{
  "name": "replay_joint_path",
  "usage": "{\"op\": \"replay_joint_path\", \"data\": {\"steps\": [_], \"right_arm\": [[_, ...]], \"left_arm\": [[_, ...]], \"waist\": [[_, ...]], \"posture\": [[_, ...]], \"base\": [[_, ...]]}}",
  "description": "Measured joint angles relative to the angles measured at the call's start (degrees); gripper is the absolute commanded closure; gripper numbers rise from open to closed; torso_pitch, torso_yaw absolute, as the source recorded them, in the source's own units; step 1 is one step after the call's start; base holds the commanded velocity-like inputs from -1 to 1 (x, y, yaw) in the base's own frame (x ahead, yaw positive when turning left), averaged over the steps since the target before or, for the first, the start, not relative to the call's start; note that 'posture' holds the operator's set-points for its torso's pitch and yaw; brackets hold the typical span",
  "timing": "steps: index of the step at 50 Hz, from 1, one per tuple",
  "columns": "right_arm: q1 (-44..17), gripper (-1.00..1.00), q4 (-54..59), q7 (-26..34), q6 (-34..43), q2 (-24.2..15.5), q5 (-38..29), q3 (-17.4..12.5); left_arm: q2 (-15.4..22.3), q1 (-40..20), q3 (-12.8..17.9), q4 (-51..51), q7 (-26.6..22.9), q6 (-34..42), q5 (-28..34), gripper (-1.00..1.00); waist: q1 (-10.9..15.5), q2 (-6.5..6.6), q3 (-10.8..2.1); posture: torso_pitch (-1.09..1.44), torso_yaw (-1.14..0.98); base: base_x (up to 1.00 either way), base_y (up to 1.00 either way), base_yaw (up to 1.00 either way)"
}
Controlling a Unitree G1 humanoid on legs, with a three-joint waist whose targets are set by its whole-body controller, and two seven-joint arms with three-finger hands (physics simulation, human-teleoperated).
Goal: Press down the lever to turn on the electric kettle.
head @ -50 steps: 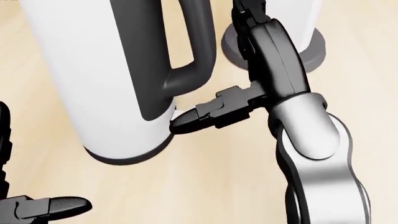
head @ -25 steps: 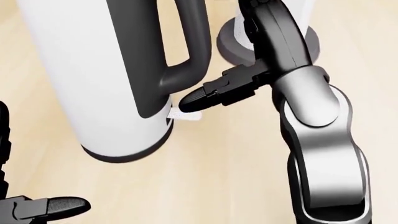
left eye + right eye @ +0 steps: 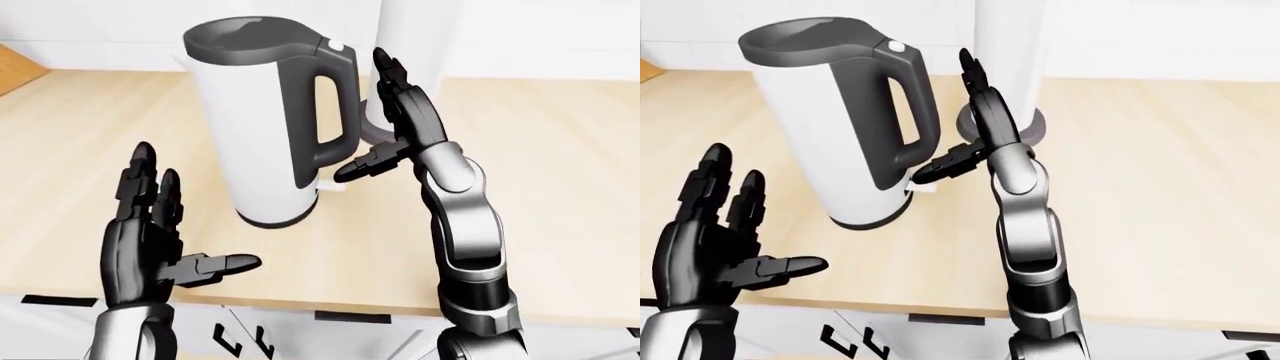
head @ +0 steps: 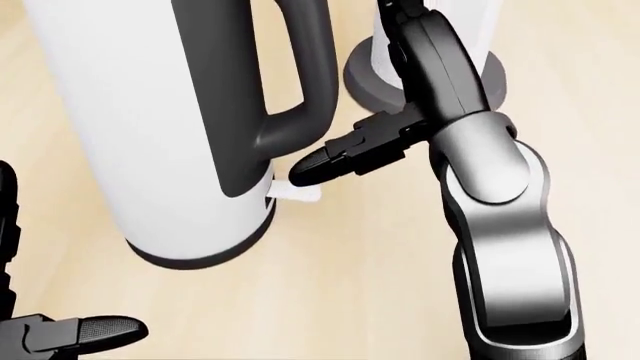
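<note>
- Fingers of the right hand (image 3: 400, 112) are spread wide and nothing is held by them; two point up beside the kettle's handle (image 3: 335, 105), while the thumb (image 4: 345, 159) is stretched toward the kettle's base.
- Fingers of the left hand (image 3: 150, 232) are likewise held wide apart, palm open, with nothing grasped; this hand is seen low at the left of the left-eye view, well apart from the kettle.
- A light wooden counter (image 3: 560, 187) is seen across both eye views, and everything else is carried on it.
- The electric kettle (image 3: 255, 127), white with a dark rim and a dark handle, is stood upright on the counter, left of centre in the left-eye view.
- A tall white cylinder (image 3: 1012, 52) on a round grey foot is stood just beyond the right hand and is partly hidden by it.
- The silver and black right forearm (image 4: 505, 247) is seen rising from the bottom of the head view.
- The lever (image 4: 295, 193), a small white tab, is seen sticking out near the kettle's base, under the handle's lower end.
- The thumb's tip is placed just above the lever; whether it is touched cannot be told.
</note>
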Motion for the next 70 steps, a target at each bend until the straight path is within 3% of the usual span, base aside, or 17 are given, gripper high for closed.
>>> {"op": "replay_joint_path", "data": {"steps": [23,55,70], "right_arm": [[-0.3,-1.00,4.7,0.1,-4.2,0.0,1.0,-0.2],[-1.0,-1.00,15.2,0.1,-9.6,-0.2,0.0,0.3],[-3.0,-1.00,25.5,0.0,-15.4,-0.2,-0.1,-0.2]], "left_arm": [[0.0,0.0,0.1,-0.1,0.1,-0.2,-0.3,-1.00],[-0.1,0.2,0.3,-0.3,0.1,-0.3,-0.4,-1.00],[-0.1,0.5,0.0,-0.5,0.1,-0.5,-0.4,-1.00]], "waist": [[0.1,0.09,-0.32],[0.1,-0.94,-0.86],[0.2,-0.79,-1.02]], "posture": [[0.00,0.00],[0.00,0.00],[0.00,0.00]], "base": [[0.00,0.00,0.00],[0.00,0.00,0.00],[0.00,0.00,0.00]]}}
